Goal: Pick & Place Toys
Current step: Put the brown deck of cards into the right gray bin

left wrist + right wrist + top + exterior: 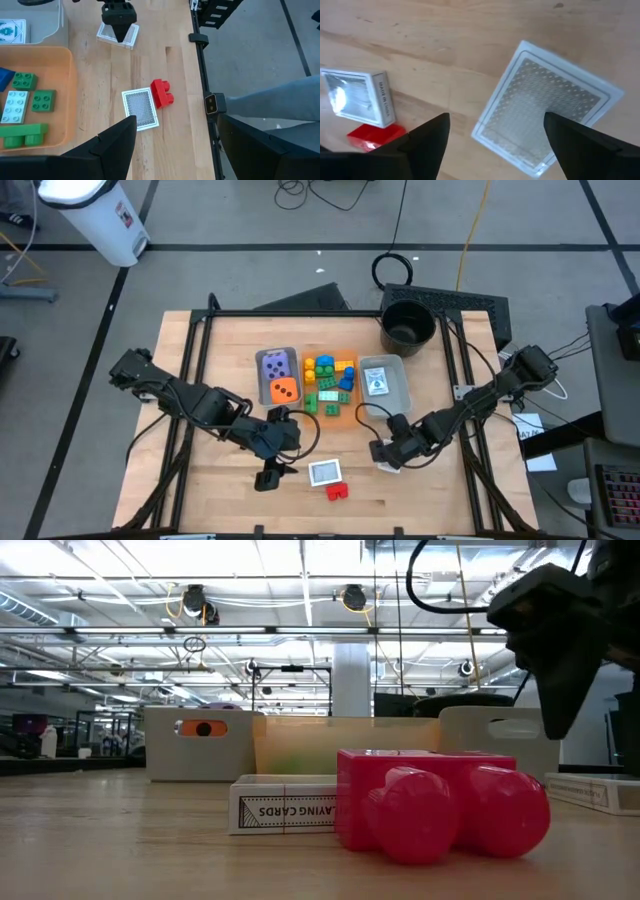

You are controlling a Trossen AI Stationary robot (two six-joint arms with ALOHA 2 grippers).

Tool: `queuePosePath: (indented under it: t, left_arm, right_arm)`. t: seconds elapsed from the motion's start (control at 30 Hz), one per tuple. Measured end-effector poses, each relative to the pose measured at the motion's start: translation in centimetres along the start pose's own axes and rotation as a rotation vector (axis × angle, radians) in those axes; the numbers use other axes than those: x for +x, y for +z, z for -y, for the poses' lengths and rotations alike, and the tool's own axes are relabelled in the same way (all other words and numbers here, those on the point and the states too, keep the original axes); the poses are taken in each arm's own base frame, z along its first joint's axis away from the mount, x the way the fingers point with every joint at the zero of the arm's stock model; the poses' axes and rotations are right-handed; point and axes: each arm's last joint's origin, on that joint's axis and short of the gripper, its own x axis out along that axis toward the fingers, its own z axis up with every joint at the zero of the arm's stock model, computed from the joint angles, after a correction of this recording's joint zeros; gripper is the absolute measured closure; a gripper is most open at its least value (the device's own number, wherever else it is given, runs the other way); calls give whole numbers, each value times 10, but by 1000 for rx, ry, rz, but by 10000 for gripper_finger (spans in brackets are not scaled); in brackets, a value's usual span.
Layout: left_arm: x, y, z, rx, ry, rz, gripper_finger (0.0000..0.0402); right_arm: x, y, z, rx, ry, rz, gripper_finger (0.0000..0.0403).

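1. Near the lower right of the high view, the right gripper (pixel 386 454) hangs over a flat card box (pixel 547 107) lying on the worktop (pixel 200 480). In the right wrist view its jaws are spread wide with the box between them, and they hold nothing; whether the tips touch the wood cannot be told.
2. You want the jaws to close across the box's shorter span. The box sits skewed to the fingers, so judging from that view, turn the wrist until the fingers run parallel to its long edges before you descend.
3. Go down until the tips are level with the worktop. The box is thin, so a high grip will likely slip off its top edge.
4. Close slowly and watch that the box does not skate sideways on the wood.
5. Low in the centre of the high view, the left gripper (pixel 268 478) waits with its jaws wide apart and empty. A second card box (pixel 325 472) and a red brick (pixel 337 492) lie just beside each other to its right.
6. Keep your lift path clear of that arm, since the two grippers are near each other.
7. In the upper middle of the high view, the orange tray (pixel 335 412) already holds green, blue and yellow bricks. The grey tray (pixel 393 395) to its right holds one card pack, and looks the likely home for this box.
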Motion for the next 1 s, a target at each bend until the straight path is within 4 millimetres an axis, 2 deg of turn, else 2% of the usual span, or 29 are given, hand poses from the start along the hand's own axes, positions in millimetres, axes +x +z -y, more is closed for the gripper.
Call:
queuePosePath:
  t: [0.47,1.0]
  left_arm:
    - [0,0,0,17,2,-3,117]
    - [0,0,0,-18,2,-2,117]
  right_arm:
    - [6,2,12,-247,-52,-68,137]
    - [6,22,19,-609,-178,-68,193]
